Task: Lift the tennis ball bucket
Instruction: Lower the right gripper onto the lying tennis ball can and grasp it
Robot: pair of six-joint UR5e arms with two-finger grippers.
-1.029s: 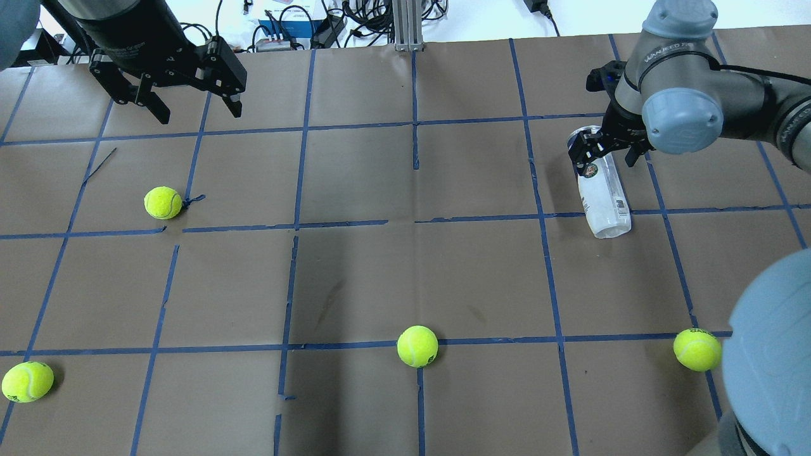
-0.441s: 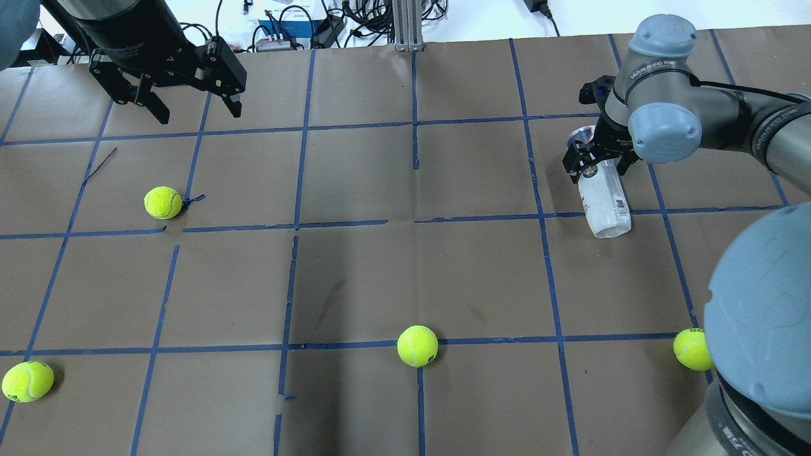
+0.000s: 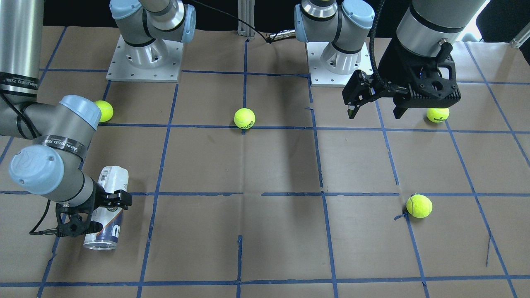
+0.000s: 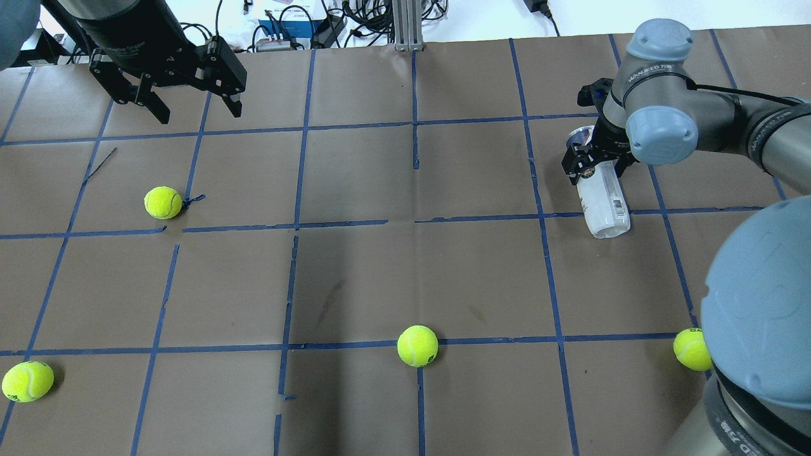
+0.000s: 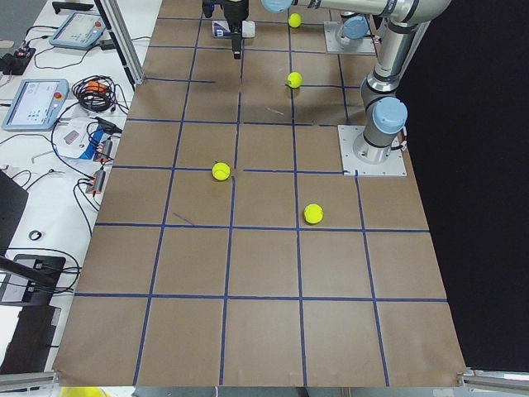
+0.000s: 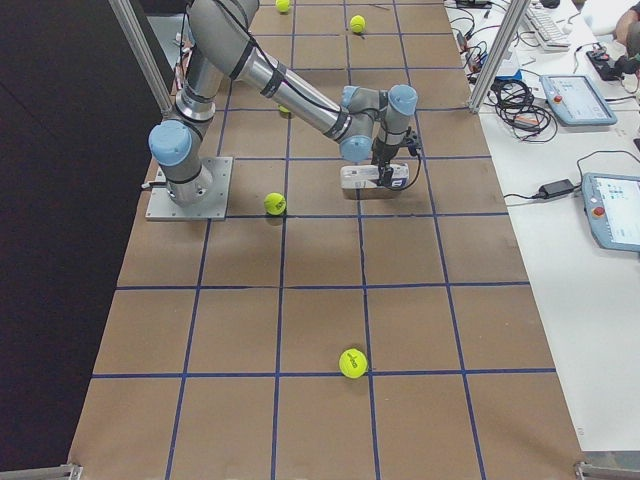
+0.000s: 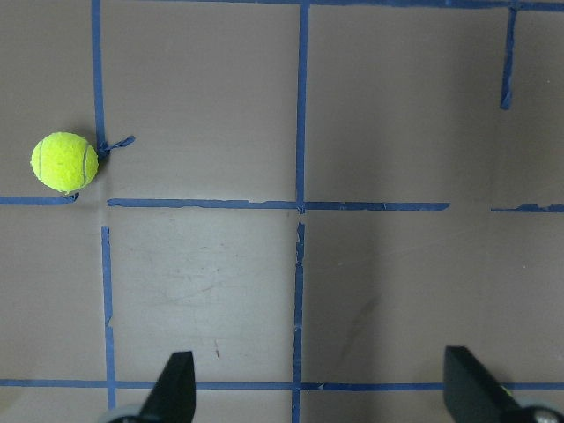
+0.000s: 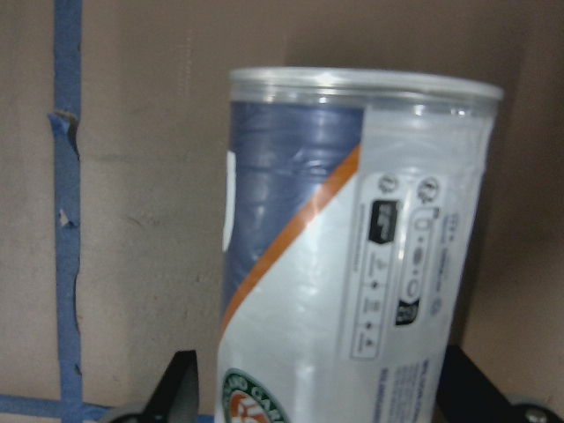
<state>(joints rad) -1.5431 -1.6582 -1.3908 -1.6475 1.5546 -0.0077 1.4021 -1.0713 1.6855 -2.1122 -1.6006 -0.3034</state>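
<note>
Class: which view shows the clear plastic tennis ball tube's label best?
Right wrist-mounted: the clear plastic tennis ball tube fills the frame, its white and navy label close up. Overhead and front-facing show it small, partly hidden; side views, tiny; left wrist, nothing.

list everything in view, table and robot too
balls: four, yellow-green, three in a row near the robot, one further out on its left
bucket: one, clear with white and navy label, lying flat, far right
table: one, brown paper, blue tape grid
tablets: two, blue-rimmed, white side bench
left arm: dark, jaws open, empty, above far left
right arm: grey, jaws open astride the bucket
</note>
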